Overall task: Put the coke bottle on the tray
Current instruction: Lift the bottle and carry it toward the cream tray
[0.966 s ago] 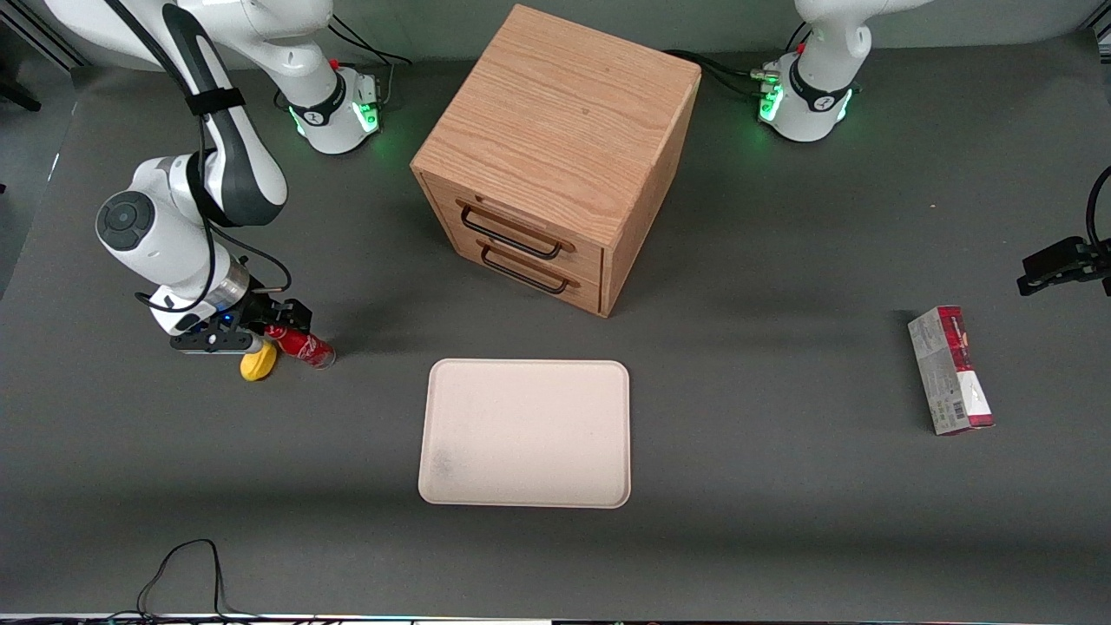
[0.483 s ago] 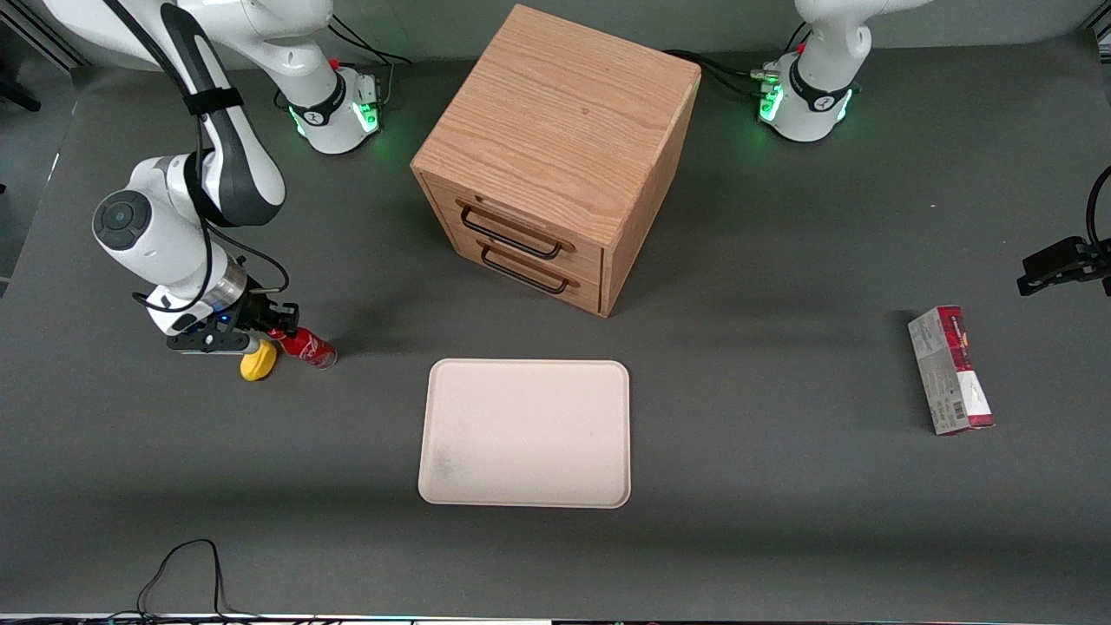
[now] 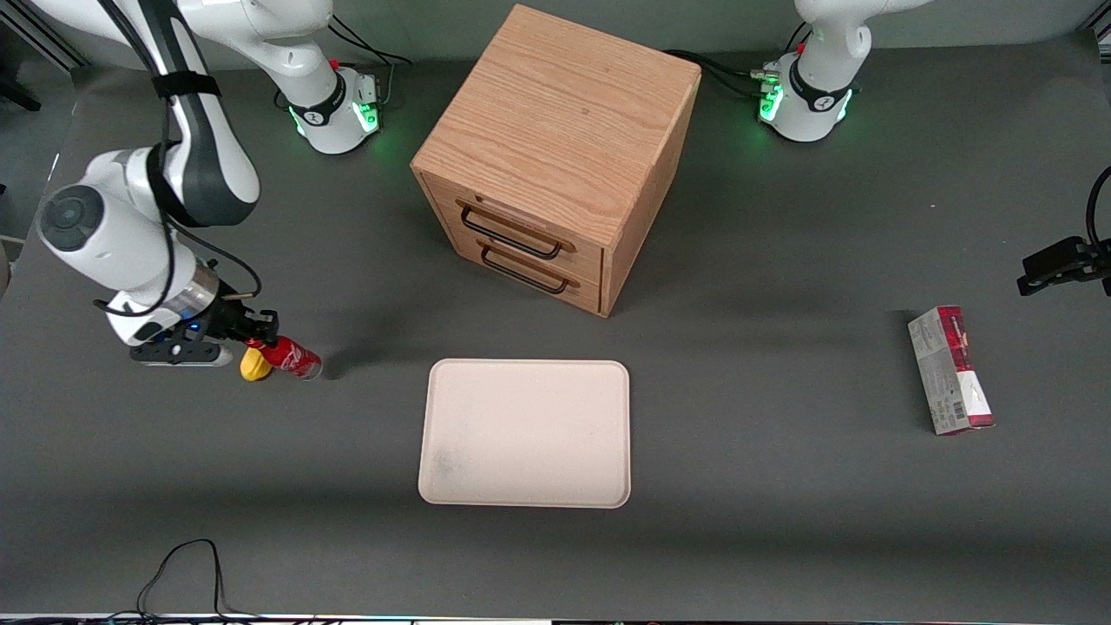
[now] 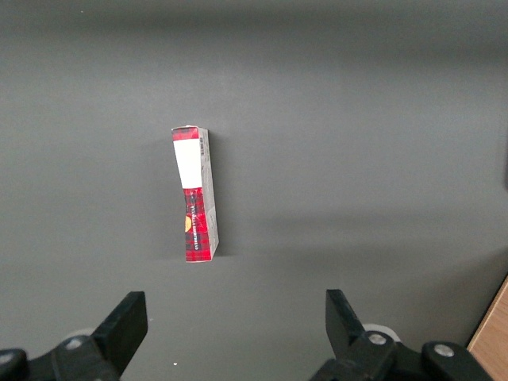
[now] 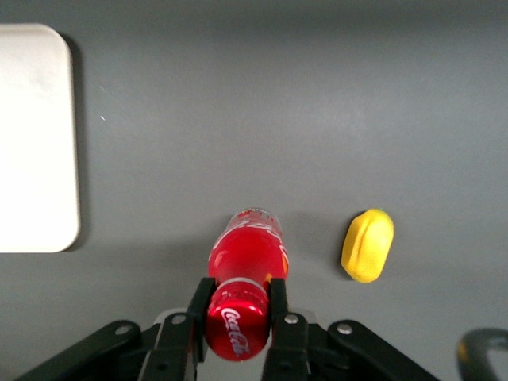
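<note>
- I have the gripper [image 3: 258, 335] at the working arm's end of the table, its fingers [image 5: 277, 298] clamped on the bottle [image 3: 290, 358] just under the red cap — one finger pressed on each side of the neck in the wrist view.
- The bottle [image 5: 244, 266] hangs tilted in the front view, cap toward the gripper and clear base pointing at about 4 o'clock; whether the base touches the table [image 3: 781, 486] I cannot tell.
- White script shows on the cap and on the label in the wrist view.
- A lemon [image 3: 253, 368] lies just beside the bottle, slightly nearer the front camera; in the wrist view the lemon [image 5: 367, 244] sits apart from the bottle with bare table between them.
- The tray [image 3: 525, 432] lies flat on the table, from the bottle at roughly 4 o'clock in the front view — near, not touching. Two rounded corners of the tray [image 5: 36, 143] show in the wrist view.
- The cabinet [image 3: 555, 148] stands farther from the front camera than the tray, its two drawers shut, handles facing roughly 7 o'clock in the front view.
- A carton [image 3: 949, 369] lies toward the parked arm's end of the table, well apart from the tray; the left wrist view shows the carton [image 4: 195, 194] lying on the table.
</note>
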Controlling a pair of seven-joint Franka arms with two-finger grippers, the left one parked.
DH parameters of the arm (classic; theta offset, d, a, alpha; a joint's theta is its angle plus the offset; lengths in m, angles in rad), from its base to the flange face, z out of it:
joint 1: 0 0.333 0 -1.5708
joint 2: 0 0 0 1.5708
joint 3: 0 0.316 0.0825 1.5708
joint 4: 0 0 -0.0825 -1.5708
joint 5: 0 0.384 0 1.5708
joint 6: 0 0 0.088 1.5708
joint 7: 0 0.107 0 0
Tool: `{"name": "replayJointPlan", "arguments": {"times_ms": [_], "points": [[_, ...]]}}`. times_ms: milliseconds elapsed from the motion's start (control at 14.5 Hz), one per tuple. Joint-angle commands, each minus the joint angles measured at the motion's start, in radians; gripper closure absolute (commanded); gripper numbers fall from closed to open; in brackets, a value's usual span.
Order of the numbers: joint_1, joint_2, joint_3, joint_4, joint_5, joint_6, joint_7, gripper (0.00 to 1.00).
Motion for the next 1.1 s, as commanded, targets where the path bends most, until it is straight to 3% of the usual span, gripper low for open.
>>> {"name": "replayJointPlan", "arguments": {"times_ms": [0, 207, 483, 759, 1034], "points": [[-0.005, 0.011, 0.006, 0.193, 0.016, -0.174, 0.037, 1.0], [-0.002, 0.056, 0.024, 0.438, 0.018, -0.389, 0.06, 1.0], [0.007, 0.203, 0.119, 0.768, 0.004, -0.583, 0.205, 1.0], [0.058, 0.39, 0.23, 0.98, -0.08, -0.583, 0.345, 1.0], [0.136, 0.543, 0.242, 1.056, -0.126, -0.459, 0.42, 1.0]]}}
